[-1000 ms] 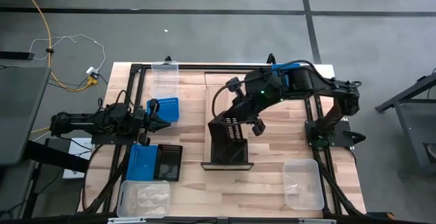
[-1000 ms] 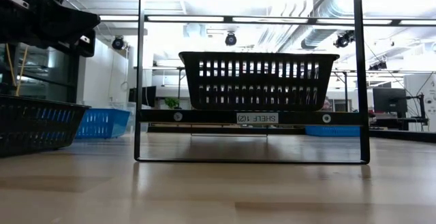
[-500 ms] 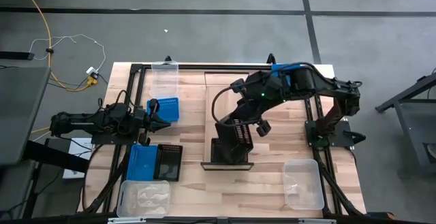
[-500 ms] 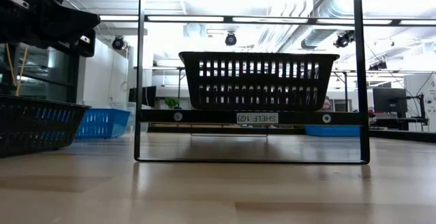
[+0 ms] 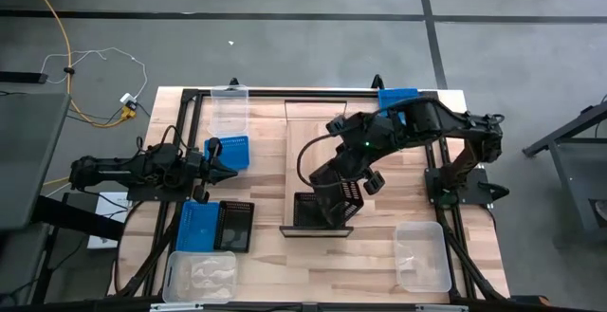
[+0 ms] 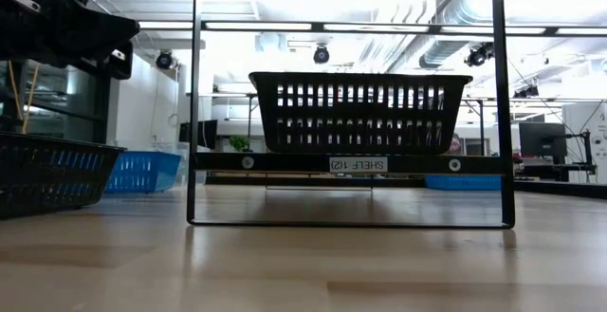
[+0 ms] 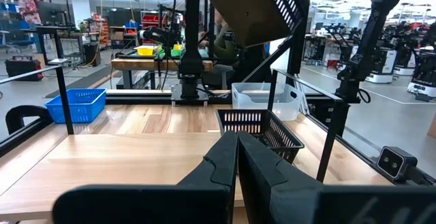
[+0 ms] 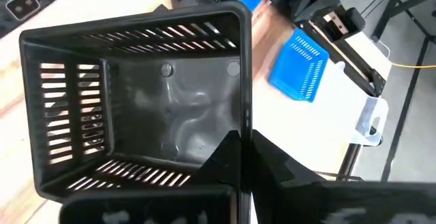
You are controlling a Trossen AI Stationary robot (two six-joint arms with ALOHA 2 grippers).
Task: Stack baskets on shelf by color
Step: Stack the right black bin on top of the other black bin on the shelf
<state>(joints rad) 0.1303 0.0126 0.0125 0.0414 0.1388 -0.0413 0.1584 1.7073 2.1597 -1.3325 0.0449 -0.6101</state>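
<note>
My right gripper [image 8: 242,141] is shut on a black perforated basket [image 5: 338,194] and holds it tilted in the air. Below it, another black basket [image 5: 321,214] rests by its bottom on the near end of the shelf [image 5: 318,122]. In the low view that basket [image 6: 358,113] sits level on the shelf board [image 6: 351,163]. The left wrist view shows the held basket [image 7: 255,6] high above the shelf basket [image 7: 262,125]. My left gripper [image 5: 226,171] is shut and level at the table's left, over a blue basket [image 5: 230,151]. My right gripper pinches one side wall of the black basket at its rim [image 8: 245,125], one finger inside the basket and one outside. The fingers slant down from the table's far right. The basket hangs tilted and lifted clear above the basket on the shelf.
A clear basket [image 5: 229,109] sits at the far left and a blue one [image 5: 398,95] at the far right. Blue and black baskets [image 5: 216,225] and a clear one [image 5: 201,276] lie near left. Another clear basket [image 5: 422,255] lies near right. The shelf's dark frame posts [image 6: 194,94] rise around it.
My right gripper has tipped further downward and carried the black basket a little toward the table's near right, so the basket now hangs more steeply tilted over the one on the shelf.
</note>
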